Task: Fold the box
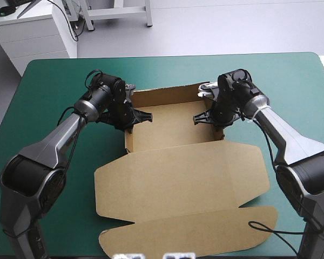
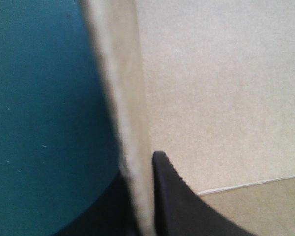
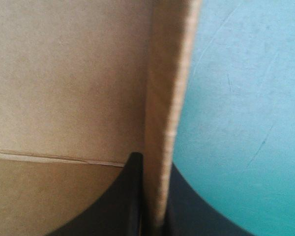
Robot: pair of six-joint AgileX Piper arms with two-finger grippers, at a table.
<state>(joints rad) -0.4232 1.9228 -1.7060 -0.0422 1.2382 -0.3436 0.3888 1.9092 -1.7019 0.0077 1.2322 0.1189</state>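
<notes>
Grippers are both clamping the brown box: the left gripper is pinching the tray's left wall between its black fingers, one inside and one outside, and the right gripper is gripping the right wall likewise. The box is lying mid-table on the teal-green cover, walls raised on the far part, lid spreading flat toward the near edge.

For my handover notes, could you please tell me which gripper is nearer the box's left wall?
Left: the left gripper clamps the left wall of the box; the right gripper clamps the opposite wall.
</notes>
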